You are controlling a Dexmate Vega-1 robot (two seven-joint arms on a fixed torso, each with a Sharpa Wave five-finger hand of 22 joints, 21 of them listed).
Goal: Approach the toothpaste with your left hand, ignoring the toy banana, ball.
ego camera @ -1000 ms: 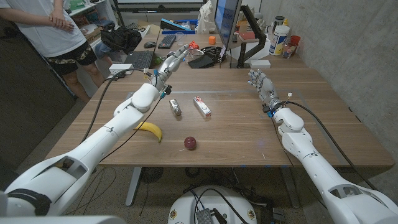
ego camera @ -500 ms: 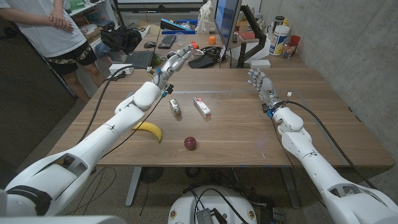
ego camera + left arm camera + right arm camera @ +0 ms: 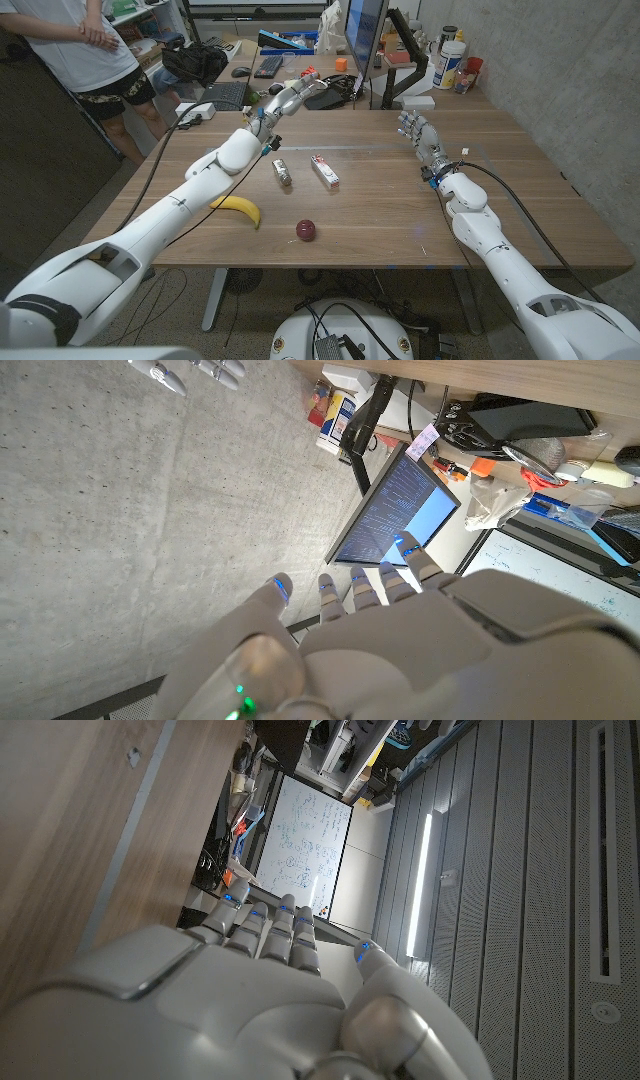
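Fingers [image 3: 296,88] of left hand [image 3: 285,96] stretched forward, loosely apart, holding nothing, raised over table's [image 3: 380,215] far edge. Best brought back and down toward toothpaste [image 3: 323,171], lying mid-table near a small silver tube [image 3: 282,172]; steer wide of banana [image 3: 238,209] and ball [image 3: 305,230] at near edge. Right hand [image 3: 419,133] empty, fingers slightly spread.

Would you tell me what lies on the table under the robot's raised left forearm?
A small silver tube-like item lies beside the left forearm, with the toothpaste box to its right. The toy banana pokes out from beneath the arm; its stem end is covered. The left hand holds nothing.
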